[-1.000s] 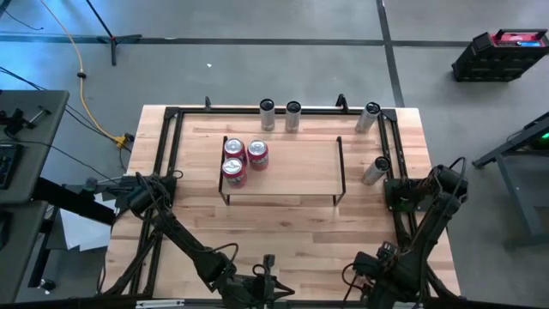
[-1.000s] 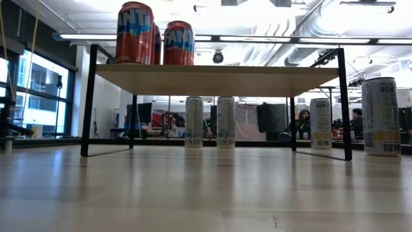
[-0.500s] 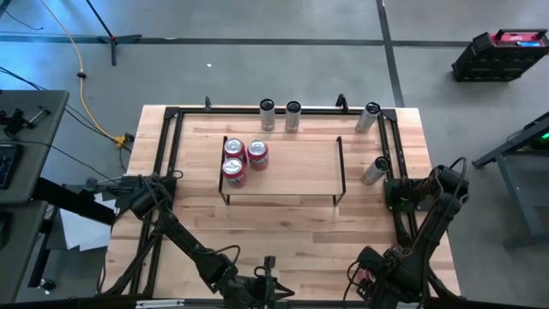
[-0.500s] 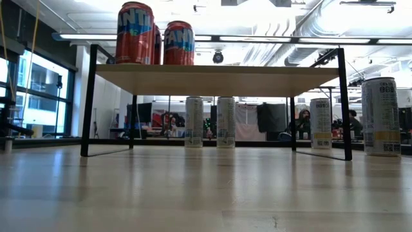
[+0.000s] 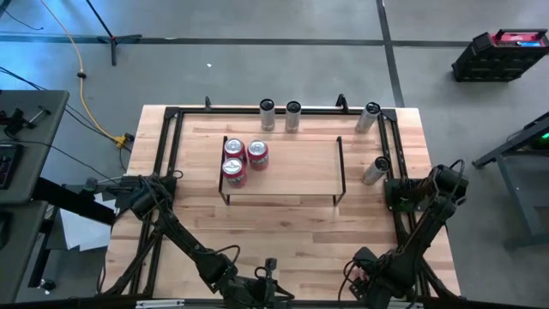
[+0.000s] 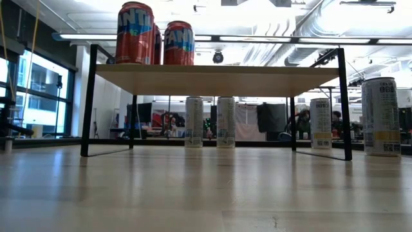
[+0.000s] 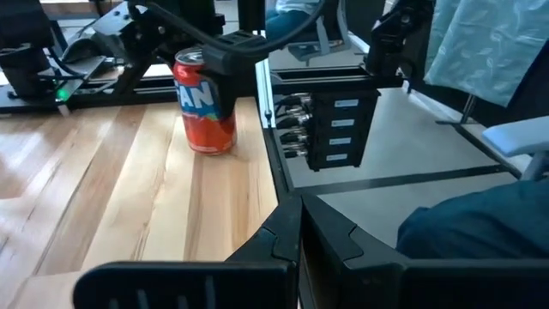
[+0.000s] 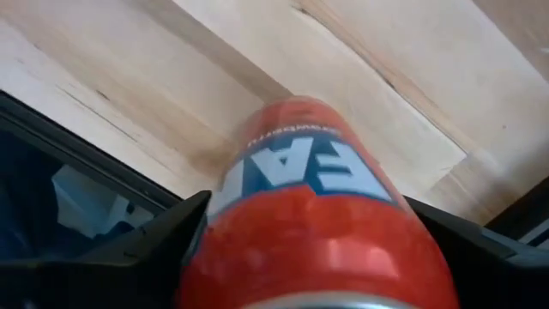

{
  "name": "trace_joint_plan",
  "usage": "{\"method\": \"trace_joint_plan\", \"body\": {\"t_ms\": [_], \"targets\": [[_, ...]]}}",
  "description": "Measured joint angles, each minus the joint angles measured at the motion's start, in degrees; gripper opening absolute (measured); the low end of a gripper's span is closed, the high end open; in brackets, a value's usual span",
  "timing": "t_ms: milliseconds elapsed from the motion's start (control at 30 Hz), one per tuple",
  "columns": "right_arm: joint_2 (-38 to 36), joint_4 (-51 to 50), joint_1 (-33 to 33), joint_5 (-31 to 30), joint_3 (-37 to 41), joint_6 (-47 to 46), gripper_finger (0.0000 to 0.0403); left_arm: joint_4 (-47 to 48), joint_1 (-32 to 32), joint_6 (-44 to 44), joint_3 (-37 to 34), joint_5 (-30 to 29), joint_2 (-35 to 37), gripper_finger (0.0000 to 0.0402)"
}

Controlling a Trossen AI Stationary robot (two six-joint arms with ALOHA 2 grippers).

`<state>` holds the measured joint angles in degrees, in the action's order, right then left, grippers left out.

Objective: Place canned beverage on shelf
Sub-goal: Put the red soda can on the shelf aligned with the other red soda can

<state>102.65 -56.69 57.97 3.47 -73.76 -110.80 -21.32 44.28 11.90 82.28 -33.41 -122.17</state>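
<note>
Pincer (the right one) straddles an orange can.

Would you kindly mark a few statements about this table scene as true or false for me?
1. Three red cans stand on the shelf. True.
2. The slim pale cans stand on the shelf. False: they stand on the table, behind and beside it.
3. The left pincer is shut. True.
4. The right pincer hangs above the shelf. False: it is at the table's near edge, at a fourth red can.
</note>
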Motion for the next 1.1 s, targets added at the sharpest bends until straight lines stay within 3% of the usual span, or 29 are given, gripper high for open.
{"method": "trace_joint_plan", "body": {"t_ms": [200, 533, 833, 1100], "targets": [[0.0, 0.09, -1.39, 1.67, -0.08, -0.22, 0.0295, 0.0, -0.01, 0.02, 0.0, 0.02, 0.0, 0.0001], [0.0, 0.84, -2.69, 4.76, -0.13, 4.62, 0.0289, 0.02, 0.04, 0.52, 0.0, 0.0, 0.0, 0.0003], [0.09, -2.5, -10.02, 4.22, -7.84, 24.51, 0.0287, 0.22, 0.43, 1.07, 0.0, -0.02, 0.0, 0.0003], [0.04, -5.7, -20.12, -0.49, -14.45, 52.7, 0.0287, 1.93, 2.47, 4.02, 0.0, -0.15, 0.0, 0.0003]]}}
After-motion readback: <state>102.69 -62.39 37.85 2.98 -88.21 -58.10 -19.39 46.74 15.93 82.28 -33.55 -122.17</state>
